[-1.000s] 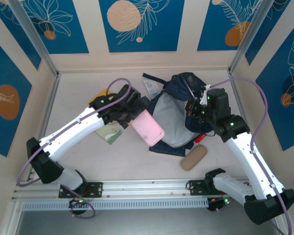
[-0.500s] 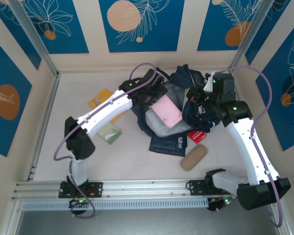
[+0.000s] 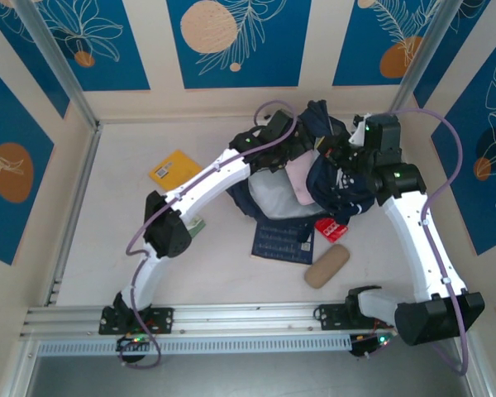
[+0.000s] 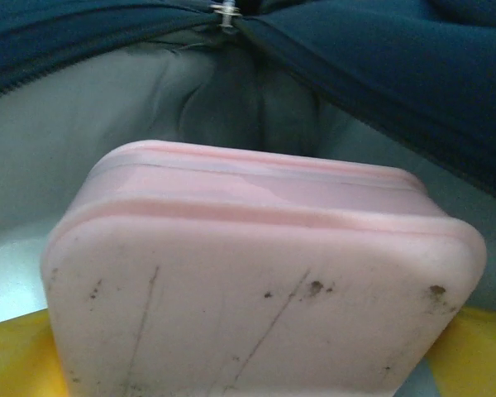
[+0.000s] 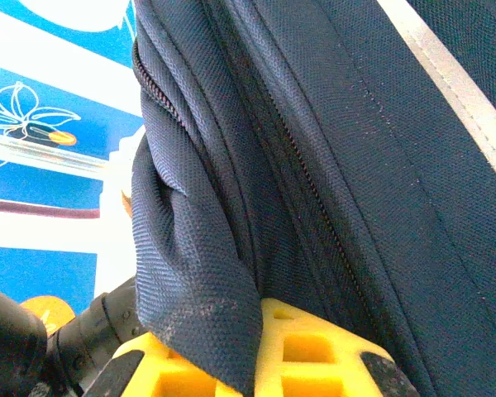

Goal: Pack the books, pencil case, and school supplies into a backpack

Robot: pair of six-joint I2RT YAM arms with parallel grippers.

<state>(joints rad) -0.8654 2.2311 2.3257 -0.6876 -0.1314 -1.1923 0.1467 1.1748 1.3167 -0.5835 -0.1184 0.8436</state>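
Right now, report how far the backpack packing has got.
Done: nothing shows as fully packed yet. In hand: the pink pencil case sits in the mouth of the backpack, against its grey lining, while the right gripper pinches the fabric open. Left: the yellow-orange book, a navy book and the red packet lie on the table.

Swung left arm [image 3: 219, 174] from mid-table up to the backpack [image 3: 347, 194] mouth. Carried pink pencil case [image 3: 302, 184] into the grey lining. Raised pinched fabric higher and further back with right gripper [image 3: 345, 164].
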